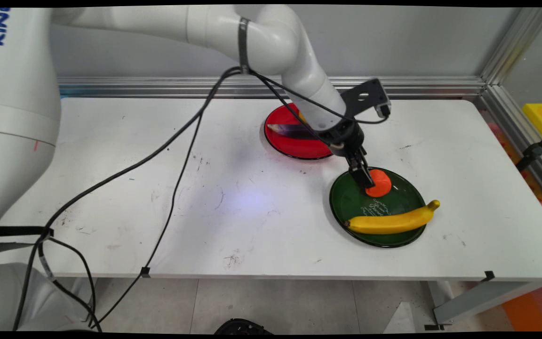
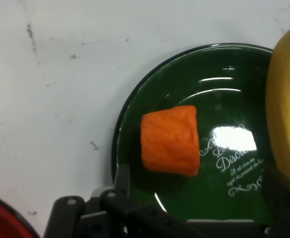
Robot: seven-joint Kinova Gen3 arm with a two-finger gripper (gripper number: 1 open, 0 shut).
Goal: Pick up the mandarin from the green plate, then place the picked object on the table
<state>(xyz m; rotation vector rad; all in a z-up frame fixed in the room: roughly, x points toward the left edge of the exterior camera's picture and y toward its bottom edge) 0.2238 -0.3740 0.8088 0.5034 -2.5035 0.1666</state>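
The black two-finger end effector (image 1: 364,181) hangs low over the round dark-green plate (image 1: 346,200) on the white tabletop (image 1: 205,188), its fingers spread and released around nothing, just beside a soft orange chunk (image 2: 170,140) lying on that plate. A yellow banana (image 1: 393,220) rests across the plate's near rim. A round red plate (image 1: 282,141) sits behind.

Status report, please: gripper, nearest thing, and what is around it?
Gripper low over green plate, open, nothing held. Orange piece lies on plate, at the gripper. Banana across plate's near rim. Red plate behind, partly hidden by arm.
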